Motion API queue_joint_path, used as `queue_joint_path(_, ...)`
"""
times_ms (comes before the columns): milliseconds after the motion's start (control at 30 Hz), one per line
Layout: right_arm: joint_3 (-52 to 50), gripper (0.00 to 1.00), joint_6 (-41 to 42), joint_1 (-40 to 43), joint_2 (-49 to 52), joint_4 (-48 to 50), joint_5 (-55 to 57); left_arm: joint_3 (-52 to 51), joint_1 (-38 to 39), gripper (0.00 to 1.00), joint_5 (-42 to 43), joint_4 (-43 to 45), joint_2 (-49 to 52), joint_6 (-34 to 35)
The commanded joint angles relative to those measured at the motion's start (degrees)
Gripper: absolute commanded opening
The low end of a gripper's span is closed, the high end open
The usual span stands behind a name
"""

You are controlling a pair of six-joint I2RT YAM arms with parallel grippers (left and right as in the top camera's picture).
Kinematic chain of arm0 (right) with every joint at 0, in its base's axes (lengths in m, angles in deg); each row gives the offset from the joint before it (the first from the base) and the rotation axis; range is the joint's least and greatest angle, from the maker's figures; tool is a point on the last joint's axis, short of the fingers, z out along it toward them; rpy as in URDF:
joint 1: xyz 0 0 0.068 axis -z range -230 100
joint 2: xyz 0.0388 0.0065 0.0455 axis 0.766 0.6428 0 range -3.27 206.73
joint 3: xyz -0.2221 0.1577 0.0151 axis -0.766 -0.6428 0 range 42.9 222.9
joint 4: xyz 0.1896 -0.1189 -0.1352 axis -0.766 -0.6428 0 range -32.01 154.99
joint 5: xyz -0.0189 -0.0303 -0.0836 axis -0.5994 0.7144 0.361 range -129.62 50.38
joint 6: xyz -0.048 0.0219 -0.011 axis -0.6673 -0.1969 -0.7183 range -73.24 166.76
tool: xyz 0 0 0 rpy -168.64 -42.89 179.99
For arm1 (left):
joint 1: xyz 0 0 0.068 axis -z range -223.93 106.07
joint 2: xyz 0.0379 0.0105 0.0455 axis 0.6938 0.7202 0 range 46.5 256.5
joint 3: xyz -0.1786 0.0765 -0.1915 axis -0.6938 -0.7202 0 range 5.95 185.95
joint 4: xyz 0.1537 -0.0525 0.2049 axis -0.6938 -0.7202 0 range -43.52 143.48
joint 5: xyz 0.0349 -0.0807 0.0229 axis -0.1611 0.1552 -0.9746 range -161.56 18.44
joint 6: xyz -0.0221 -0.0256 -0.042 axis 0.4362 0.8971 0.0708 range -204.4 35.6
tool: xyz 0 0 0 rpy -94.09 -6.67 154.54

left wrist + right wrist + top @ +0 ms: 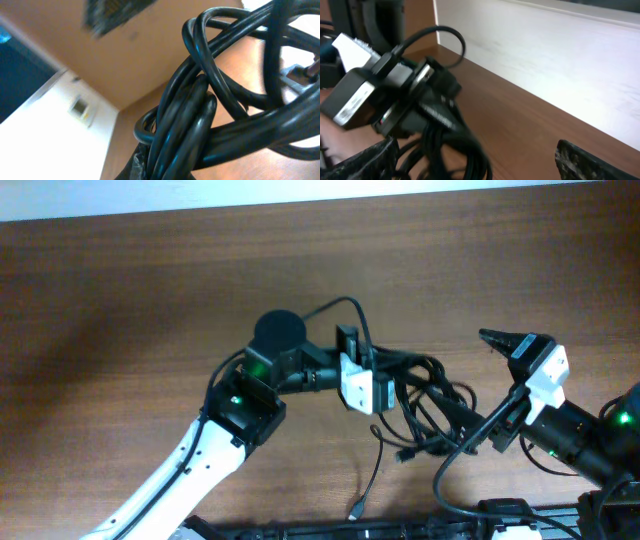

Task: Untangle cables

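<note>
Overhead, the cables (432, 408) hang as one knotted bundle above the desk (150, 280); the left tool (390, 394) grips them, the right tool (475, 160) stands open beside. Untangling looks barely started.

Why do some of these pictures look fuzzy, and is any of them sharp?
Left wrist view: the cables loom close, fairly sharp and glossy, the background soft, a washed-out patch top right. Right wrist view: the left arm and cables smeared, likely motion blur. Overhead view: evenly lit, mildly soft, the table showing no hard shadows.
</note>
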Motion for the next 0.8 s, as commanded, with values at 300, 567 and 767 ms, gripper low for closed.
queue_joint_path(300, 0.9, 1.0, 0.5, -0.3, -0.2, 4.3, 12.0, 0.7, -7.1, 0.0, -6.2, -5.2, -1.2, -0.1)
queue_joint_path(567, 1.1, 0.99, -2.9, -0.3, -0.2, -2.5, 10.1, 0.7, -7.0, 0.0, -6.1, -4.7, -1.2, -1.1)
queue_joint_path(767, 1.1, 0.99, -7.2, -0.3, -0.2, -7.8, 10.0, 0.7, -6.9, 0.0, 0.7, -0.9, -1.2, -1.1)
